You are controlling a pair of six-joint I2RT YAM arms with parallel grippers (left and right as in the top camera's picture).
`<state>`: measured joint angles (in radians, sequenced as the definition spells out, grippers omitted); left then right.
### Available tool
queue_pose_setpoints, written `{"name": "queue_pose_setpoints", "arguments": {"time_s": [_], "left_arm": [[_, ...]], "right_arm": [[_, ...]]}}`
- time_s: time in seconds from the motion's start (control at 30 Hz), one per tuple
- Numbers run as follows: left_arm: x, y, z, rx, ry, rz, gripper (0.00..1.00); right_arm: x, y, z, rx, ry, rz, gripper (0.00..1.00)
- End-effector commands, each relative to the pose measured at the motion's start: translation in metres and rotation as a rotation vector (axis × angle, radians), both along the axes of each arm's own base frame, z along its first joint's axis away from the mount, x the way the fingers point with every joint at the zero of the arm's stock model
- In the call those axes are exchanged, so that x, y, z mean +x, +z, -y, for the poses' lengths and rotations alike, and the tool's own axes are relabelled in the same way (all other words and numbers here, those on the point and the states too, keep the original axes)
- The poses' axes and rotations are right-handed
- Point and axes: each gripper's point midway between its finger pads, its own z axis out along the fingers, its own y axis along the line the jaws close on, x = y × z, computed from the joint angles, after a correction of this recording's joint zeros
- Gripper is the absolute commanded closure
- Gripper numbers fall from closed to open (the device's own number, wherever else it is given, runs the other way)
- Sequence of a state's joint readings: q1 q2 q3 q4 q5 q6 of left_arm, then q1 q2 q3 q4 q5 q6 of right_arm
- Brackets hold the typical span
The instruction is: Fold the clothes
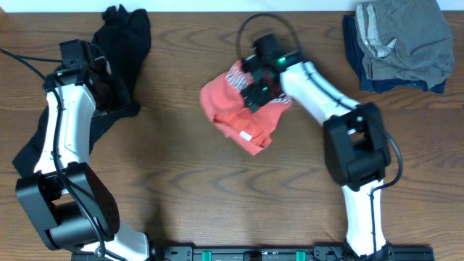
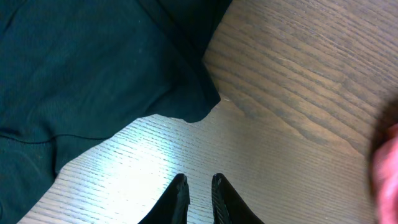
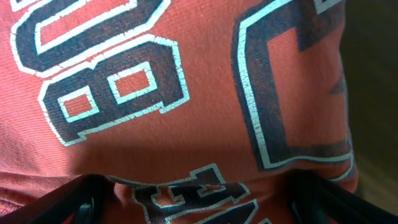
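Note:
A crumpled red shirt [image 1: 239,116] with dark lettering lies at the table's middle. My right gripper [image 1: 257,88] is down on its upper right part. In the right wrist view the shirt [image 3: 186,81] fills the frame and the gripper [image 3: 199,199] has its fingers spread wide with the cloth between them. A black garment [image 1: 119,51] lies spread at the far left. My left gripper [image 1: 109,90] hovers over its right edge. In the left wrist view its fingers [image 2: 199,183] are nearly together and empty above bare wood, just off the dark cloth [image 2: 93,74].
A stack of folded clothes [image 1: 402,40], grey on top of dark blue, sits at the back right corner. The red shirt shows as a blur at the right edge of the left wrist view [image 2: 388,168]. The wooden table [image 1: 181,188] is bare in front.

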<state>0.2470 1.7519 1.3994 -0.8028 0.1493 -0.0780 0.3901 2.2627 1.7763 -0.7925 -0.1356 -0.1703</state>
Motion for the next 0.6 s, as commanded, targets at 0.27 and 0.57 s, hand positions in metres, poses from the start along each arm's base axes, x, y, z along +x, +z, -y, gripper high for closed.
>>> {"name": "queue_pose_setpoints", "arguments": {"time_s": [0.27, 0.57], "left_arm": [[0.003, -0.002, -0.005, 0.014, 0.004, -0.003, 0.83], [0.003, -0.005, -0.005, 0.011, 0.004, -0.011, 0.83]], "right_arm": [[0.029, 0.069, 0.037, 0.001, -0.077, 0.002, 0.04], [-0.033, 0.083, -0.009, -0.065, 0.054, -0.139, 0.07]]}}
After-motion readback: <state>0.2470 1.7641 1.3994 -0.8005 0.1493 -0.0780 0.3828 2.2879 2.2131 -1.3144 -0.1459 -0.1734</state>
